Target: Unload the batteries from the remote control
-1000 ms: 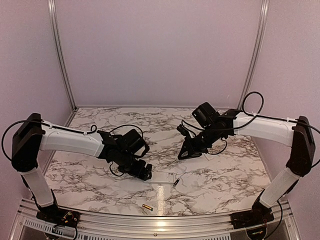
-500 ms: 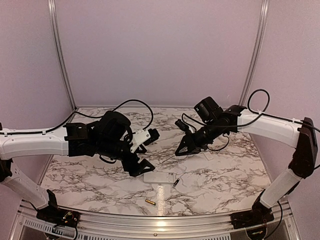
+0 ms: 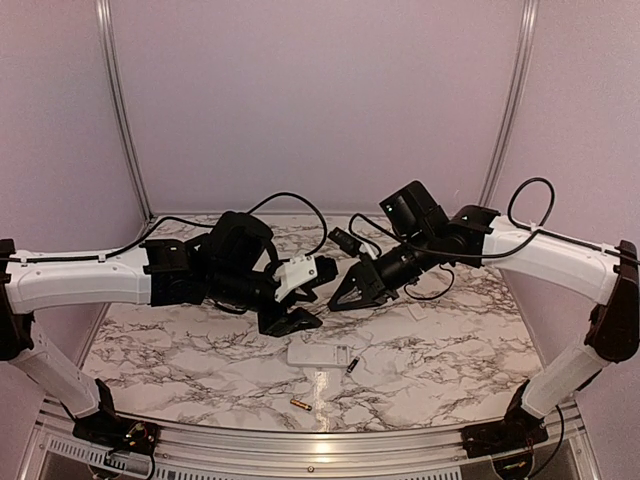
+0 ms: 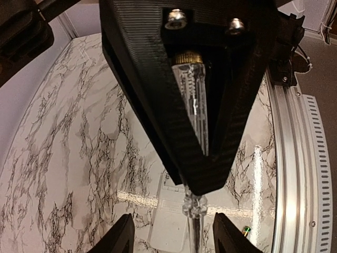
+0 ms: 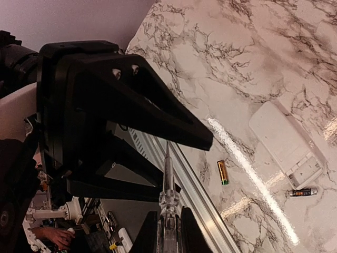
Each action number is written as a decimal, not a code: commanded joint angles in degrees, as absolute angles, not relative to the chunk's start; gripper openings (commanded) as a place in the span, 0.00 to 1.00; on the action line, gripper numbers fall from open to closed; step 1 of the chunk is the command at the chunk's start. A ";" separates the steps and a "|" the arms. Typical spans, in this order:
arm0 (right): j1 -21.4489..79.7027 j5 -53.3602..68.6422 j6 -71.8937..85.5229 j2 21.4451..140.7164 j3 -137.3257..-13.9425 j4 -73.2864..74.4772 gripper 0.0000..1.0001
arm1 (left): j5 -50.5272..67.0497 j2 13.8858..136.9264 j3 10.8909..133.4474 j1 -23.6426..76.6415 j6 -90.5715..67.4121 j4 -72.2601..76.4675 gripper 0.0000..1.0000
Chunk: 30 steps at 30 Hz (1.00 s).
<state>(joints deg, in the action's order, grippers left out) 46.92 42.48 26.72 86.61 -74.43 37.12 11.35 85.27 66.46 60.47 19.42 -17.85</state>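
looks like a mid-air tool handoff now the prying's done: right gripper (image 5: 168,224) clamped on the thin rod tool (image 5: 167,168), left gripper (image 4: 174,224) part open around its tip, remote control (image 3: 318,354) near the table's (image 3: 450,360) front edge, dark battery (image 3: 352,366) by its end, gold battery (image 3: 299,404) nearer the edge.

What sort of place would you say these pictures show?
Probably a robot test cell in a lab: a marble-patterned table, plain lilac walls framed by aluminium posts, and a left arm and right arm bolted at the near edge.
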 commanded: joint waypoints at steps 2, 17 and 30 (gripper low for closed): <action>48.33 43.27 29.17 85.72 -77.20 34.37 0.00 | 12.78 87.16 69.39 60.38 20.28 -17.67 0.42; 49.17 42.98 30.08 86.81 -77.42 34.01 0.00 | 13.16 86.49 68.95 60.93 19.66 -16.71 0.00; 49.09 34.19 31.72 85.98 -78.51 34.95 0.15 | 9.49 82.92 64.39 62.12 13.70 -14.24 0.00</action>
